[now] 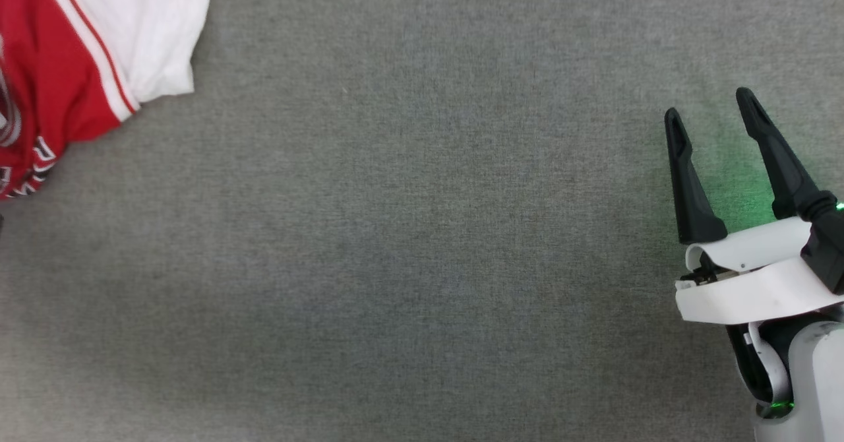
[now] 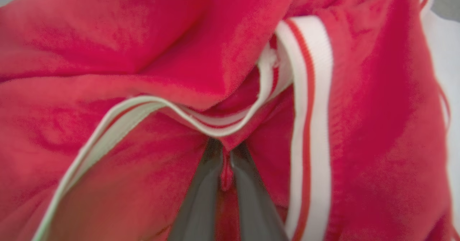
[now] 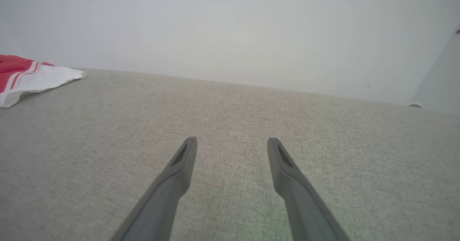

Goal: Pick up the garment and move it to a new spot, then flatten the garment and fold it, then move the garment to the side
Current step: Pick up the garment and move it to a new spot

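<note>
Pinching: the left gripper (image 2: 226, 151) has its two dark fingers (image 2: 199, 201) drawn almost together on a narrow fold of the garment (image 2: 125, 46), with red cloth squeezed between them
Garment place: in the head view the garment (image 1: 59, 66) lies at 10 o'clock on the grey woven surface (image 1: 395, 244), cut off by the top and left edges; in the right wrist view it sits at 9 o'clock (image 3: 14, 68), well apart from that arm
Lettering: black-and-white lettering (image 1: 30, 171) shows at 9 o'clock of the head view, sliced by the frame edge, and no word can be read
Trim: a white band with a red stripe (image 2: 309, 126) runs from 12 to 5 o'clock of the left wrist view, and a thinner one curves off toward 8 o'clock
Sleeve: the white sleeve (image 1: 151, 33) is spread flat toward 11 o'clock
Right gripper: the right gripper (image 1: 709, 105) sits at 4 o'clock of the head view, fingers spread wide with nothing between them
Green glow: a green glow (image 1: 745, 191) tints the surface beside those fingers
Hard to make out: the left wrist view is close and blurred; which part of the garment is pinched cannot be told
</note>
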